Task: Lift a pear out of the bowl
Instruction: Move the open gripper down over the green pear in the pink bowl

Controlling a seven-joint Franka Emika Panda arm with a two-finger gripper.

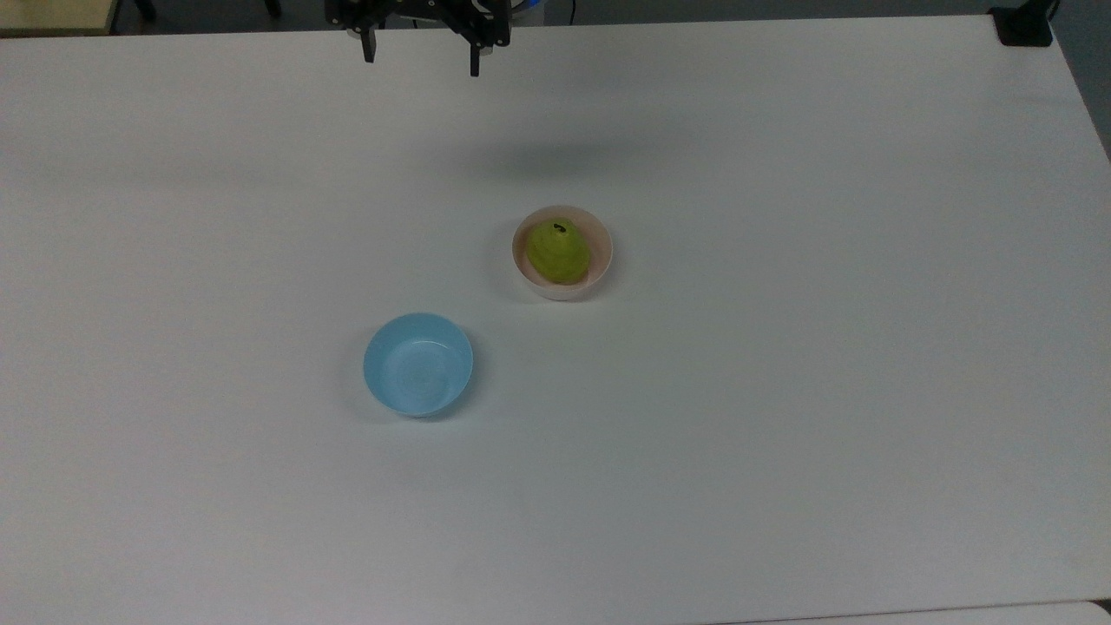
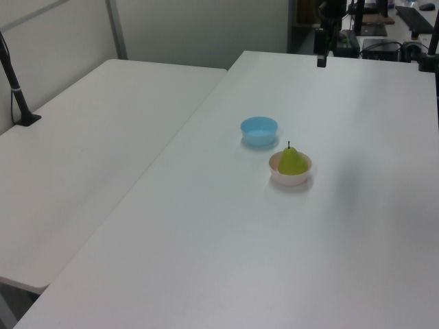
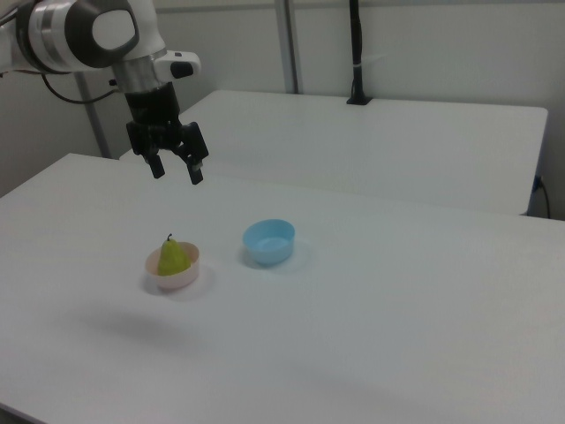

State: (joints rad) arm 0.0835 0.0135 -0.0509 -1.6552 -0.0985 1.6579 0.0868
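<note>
On the white table (image 1: 781, 451), in the top view, the empty light blue round plastic bowl (image 1: 418, 364) sits nearest. Just beyond it, toward the top view's right, stands the small pale pink round plastic bowl (image 1: 562, 253), holding the yellow-green pear (image 1: 560, 251) upright, its dark stem up. Well beyond both, high above the table, hangs the black two-finger gripper (image 1: 422, 52), its fingers spread apart and holding nothing.

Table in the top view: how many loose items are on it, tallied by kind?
Round plastic bowls: 2, one pale pink, one light blue
Yellow-green pear: 1, sitting in the pink bowl
Total: 3
</note>
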